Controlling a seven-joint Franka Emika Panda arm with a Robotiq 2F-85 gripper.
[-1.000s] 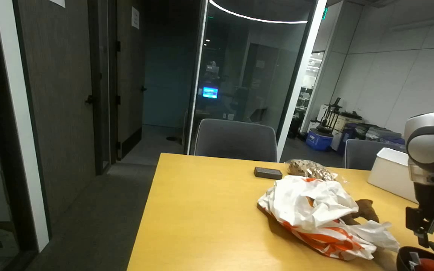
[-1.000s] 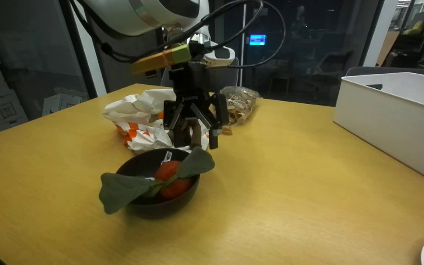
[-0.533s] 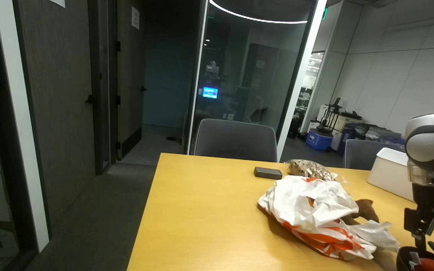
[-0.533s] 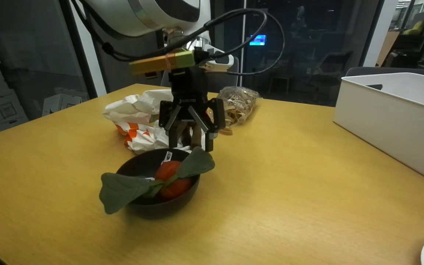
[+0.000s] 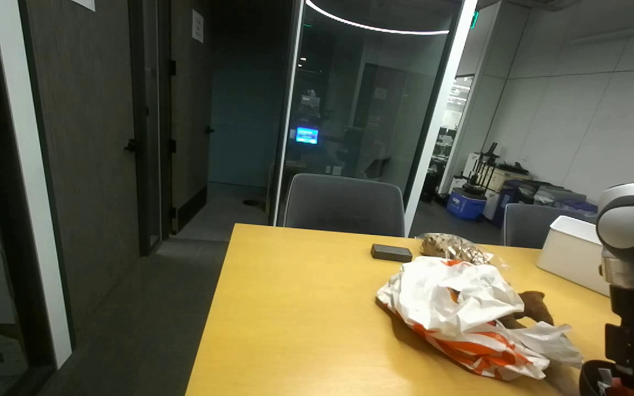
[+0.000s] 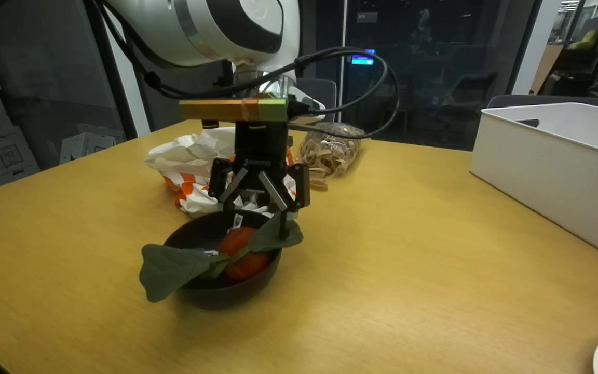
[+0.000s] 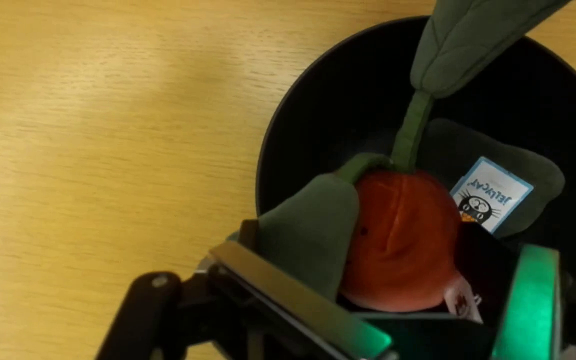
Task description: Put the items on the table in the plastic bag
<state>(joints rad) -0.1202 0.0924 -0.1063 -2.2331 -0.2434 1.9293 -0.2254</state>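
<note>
Orange-red plush fruit point(image 7: 403, 240) lies in black bowl point(image 6: 226, 298), inboard of table point(image 6: 434, 291) edges, leaf-to-leaf axis spanning the rim, in an exterior view below and in front of the wide-spread, empty claw point(image 6: 256, 222).

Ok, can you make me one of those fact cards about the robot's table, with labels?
Table: yellowish wood
Bowl: black, on the table
In the bowl: red plush toy with green leaves
Gripper: open, at the bowl
Plastic bag: white with orange print, crumpled
Near the bag: dark block; brown item, partly hidden
White box: on the table
</note>
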